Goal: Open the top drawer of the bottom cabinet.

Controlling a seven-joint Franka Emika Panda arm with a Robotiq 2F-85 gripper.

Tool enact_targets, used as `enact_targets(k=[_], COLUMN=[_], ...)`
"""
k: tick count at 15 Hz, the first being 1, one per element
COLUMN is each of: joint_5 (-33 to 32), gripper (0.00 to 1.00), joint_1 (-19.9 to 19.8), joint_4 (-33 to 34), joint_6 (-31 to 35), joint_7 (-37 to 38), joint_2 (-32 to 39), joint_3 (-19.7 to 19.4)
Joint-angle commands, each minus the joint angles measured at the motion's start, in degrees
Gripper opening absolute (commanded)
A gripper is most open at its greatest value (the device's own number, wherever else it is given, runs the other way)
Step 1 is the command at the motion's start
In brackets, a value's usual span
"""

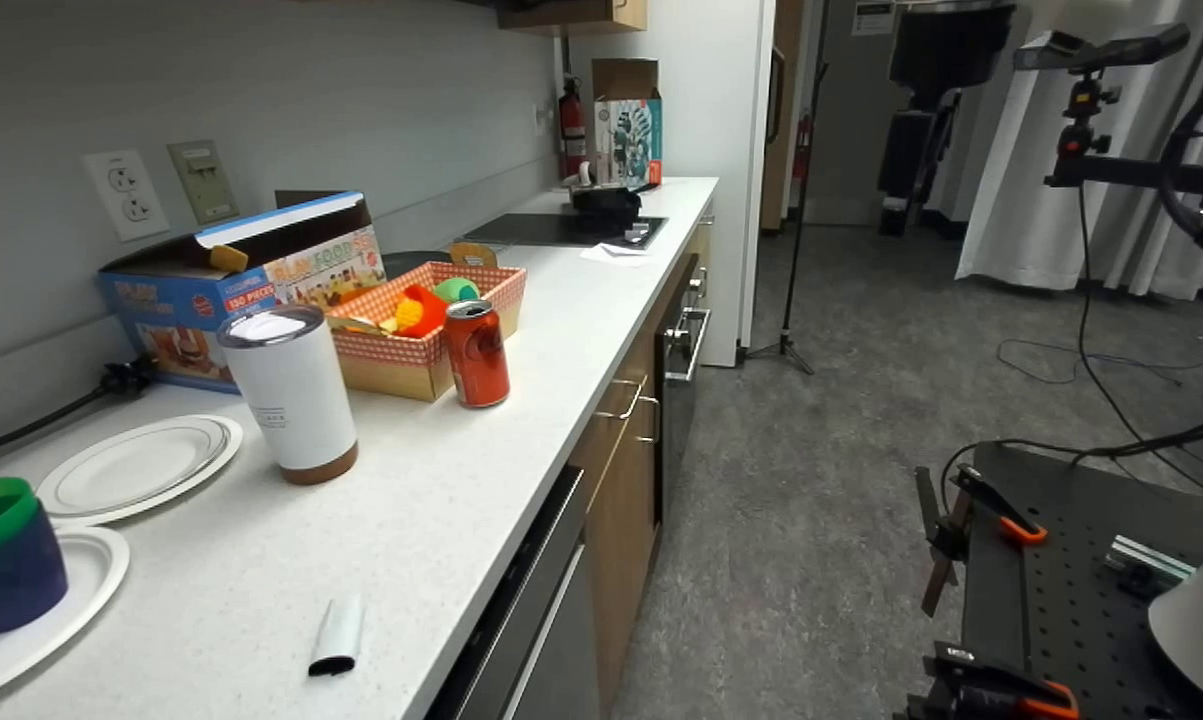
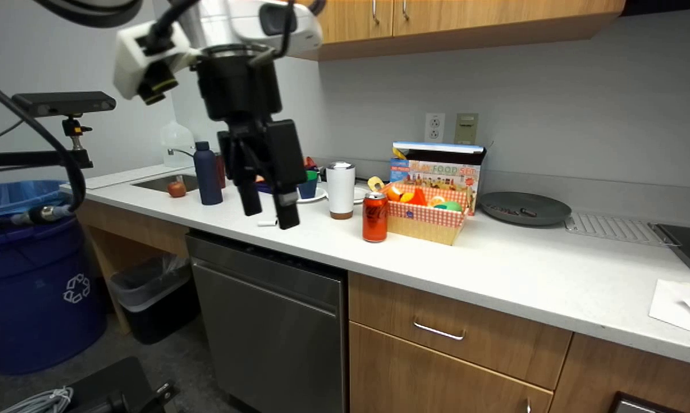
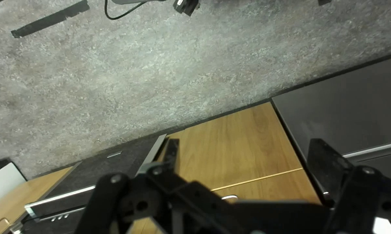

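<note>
Blocky black pincer [image 2: 270,214], spread; flush wood-grained top drawer [image 2: 460,320].

dim light; end effector [image 3: 244,144] blurred

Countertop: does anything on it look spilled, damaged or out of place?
Loose white papers lie beside the cooktop, an odd spot for paper, and a small white tube-like piece lies by itself near the front edge of the countertop. I see no spill or damage.
</note>
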Motion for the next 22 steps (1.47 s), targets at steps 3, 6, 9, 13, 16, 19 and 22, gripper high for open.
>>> enact_targets(k=[3,6,9,13,16,19,22], joint_5=[-0.93,-0.97,-0.63,0.62,2.85,5.67,7.93], gripper=[1.0,1.0,1.0,1.0,1.0,1.0,1.0], joint_1=[-2.27,-2.35,-2.46,-3.13,-2.3,-1.56,-1.14], joint_4=[5.7,7.55,8.66,12.53,17.36,23.4,29.57], joint_6=[1.23,1.24,1.92,5.38,7.73,9.09,6.71], joint_7=[-0.13,-0.11,0.45,2.86,5.7,9.13,11.0], joint_2=[8.48,11.4,13.34,21.88,29.31,37.36,43.3], joint_3=[-2.16,-2.25,-2.4,-3.63,-3.39,-2.8,-2.62])
